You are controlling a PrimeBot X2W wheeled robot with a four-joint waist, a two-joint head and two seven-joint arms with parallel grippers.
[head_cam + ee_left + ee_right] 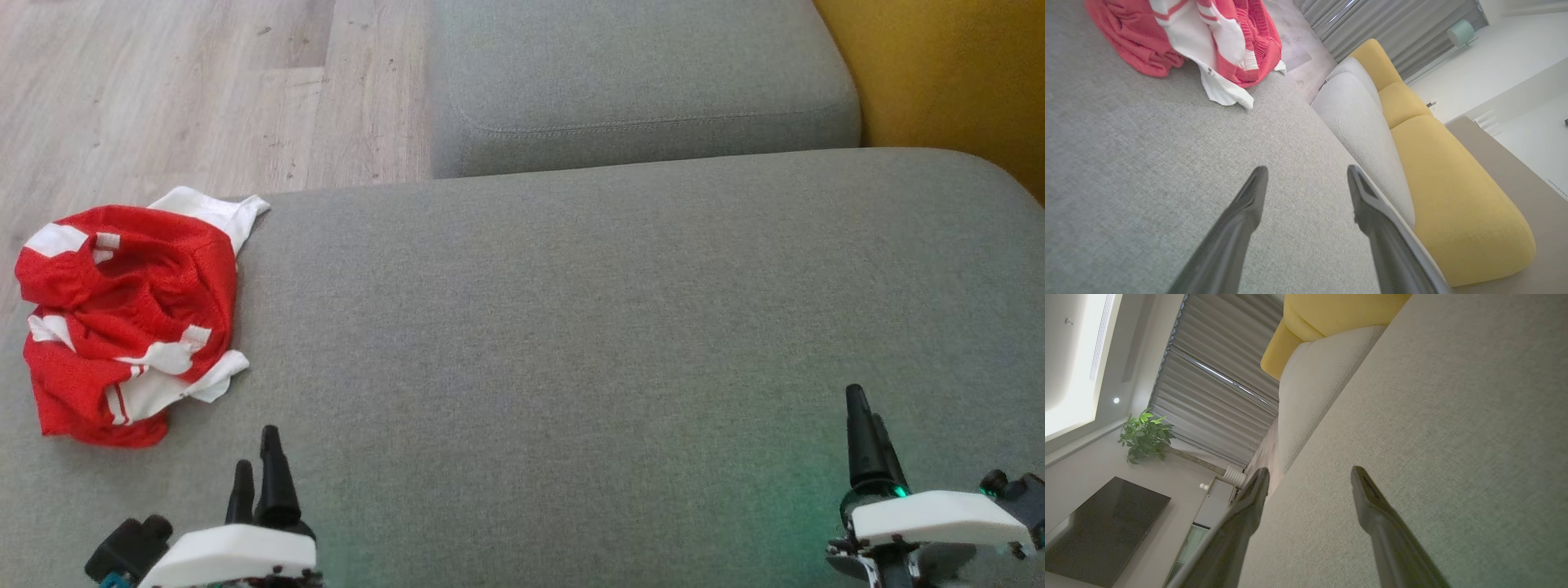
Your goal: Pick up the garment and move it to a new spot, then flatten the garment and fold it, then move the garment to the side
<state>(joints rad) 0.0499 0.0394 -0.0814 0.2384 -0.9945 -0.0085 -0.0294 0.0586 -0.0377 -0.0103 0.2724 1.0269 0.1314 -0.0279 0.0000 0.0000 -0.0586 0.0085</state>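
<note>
Red and white, one crumpled garment [122, 322] lies on the grey sofa seat [571, 327]. Two grippers, left gripper [260, 467] and right gripper [867, 433], both wide apart, hold nothing.

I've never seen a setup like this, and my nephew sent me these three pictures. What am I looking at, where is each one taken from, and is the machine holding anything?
This is a two-armed robot working over a grey sofa cushion. The wide picture comes from a camera on its head, looking down: the left gripper sits at the lower left, the right gripper at the lower right. The other two pictures come from cameras on each wrist, looking along that gripper's two dark fingers, so they appear tilted. A crumpled red and white garment lies at the cushion's left edge, also seen from the left wrist. Both grippers are open and hold nothing; the garment is untouched.
</note>
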